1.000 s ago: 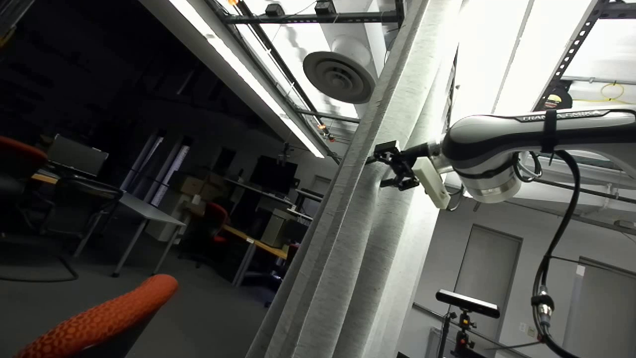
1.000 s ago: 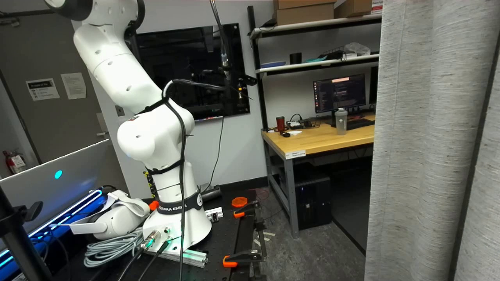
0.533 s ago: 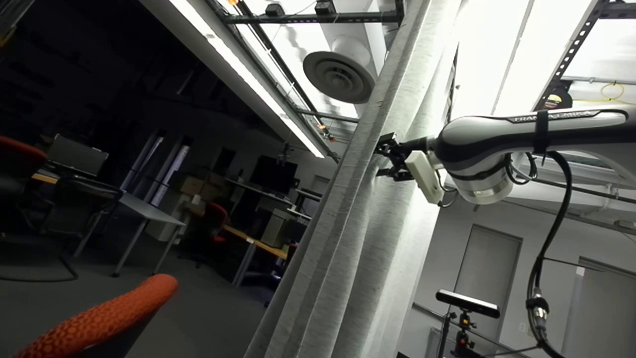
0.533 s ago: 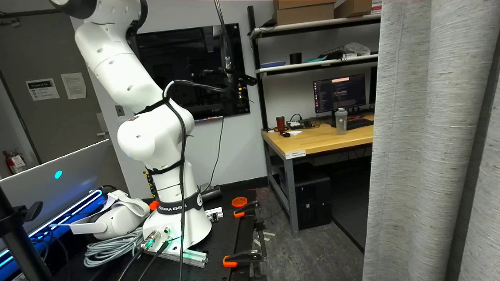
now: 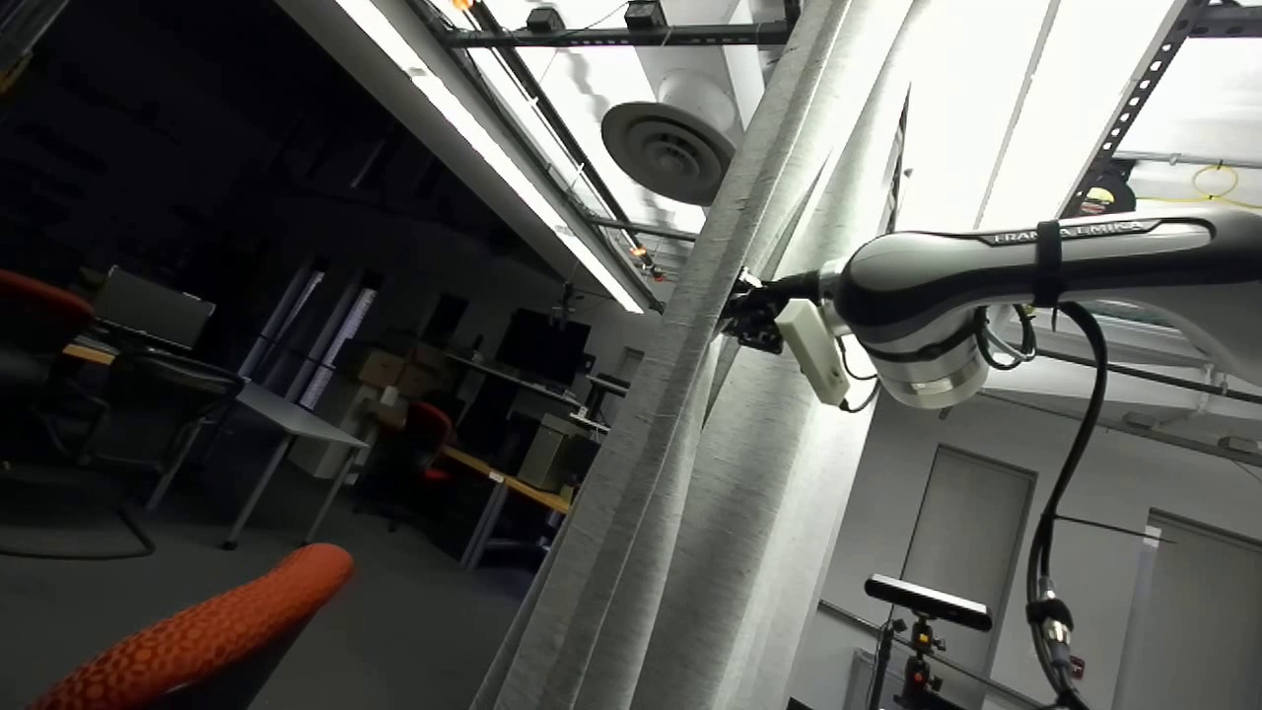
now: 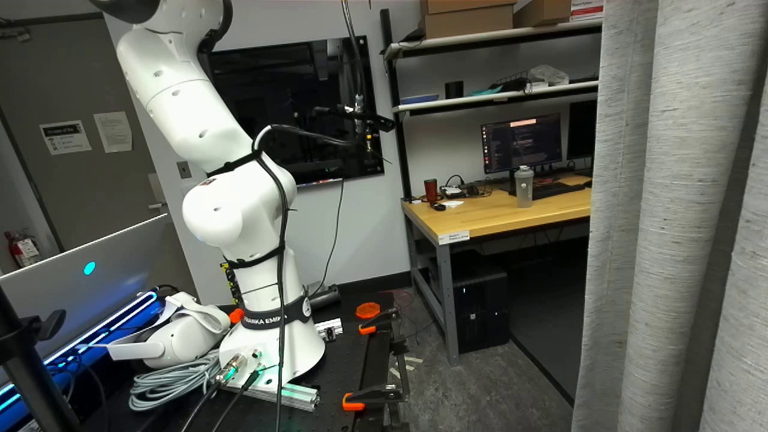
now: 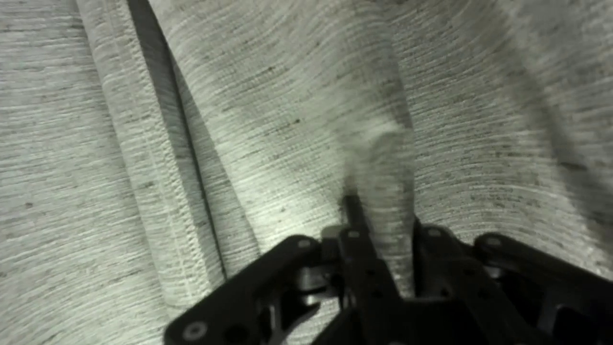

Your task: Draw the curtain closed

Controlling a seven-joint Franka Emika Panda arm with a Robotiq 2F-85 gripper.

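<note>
The pale grey-white curtain [image 5: 730,552] hangs in long vertical folds and shows in both exterior views, with its edge folds [image 6: 678,228] at the right. It fills the background of the wrist view. My black gripper [image 5: 735,311] is up against the curtain's upper part. In the wrist view a fold of the curtain [image 7: 390,191] runs between the two fingers [image 7: 357,215] and fills the gap, so the gripper looks shut on it. One fingertip is partly hidden behind the fold. Creases spread from the pinched spot.
An orange padded bar [image 5: 197,636] stands in the foreground, and a camera on a stand [image 5: 927,602] is right of the curtain. A round ceiling vent [image 5: 670,153] hangs behind it. A wooden desk [image 6: 492,210] stands between the arm's base [image 6: 270,342] and the curtain.
The jaws have come together on a curtain fold. In an exterior view the arm and gripper have moved left, drawing the cloth with them. The curtain's near edge has shifted right in an exterior view.
</note>
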